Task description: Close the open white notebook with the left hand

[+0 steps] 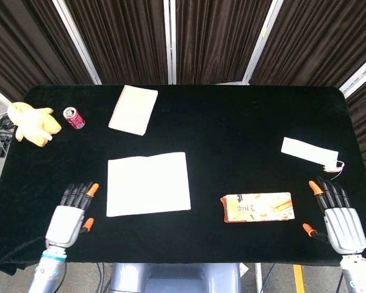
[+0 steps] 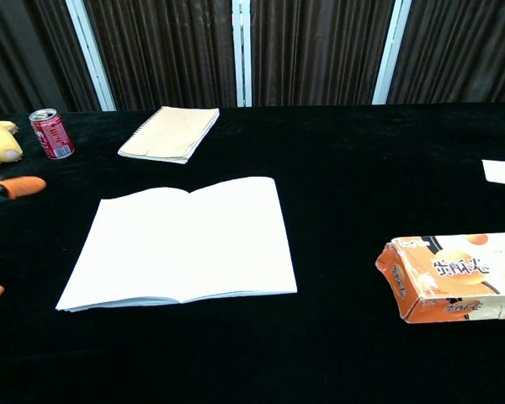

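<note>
The white notebook lies open and flat in the middle-left of the black table. My left hand hovers just left of the notebook's near-left corner, palm down, fingers spread, holding nothing. Only its orange fingertips poke in at the left edge of the chest view. My right hand hovers open above the table's near-right edge, far from the notebook.
A tan spiral notebook lies at the back. A red can and a yellow plush toy sit at the far left. An orange snack box and a white packet lie on the right.
</note>
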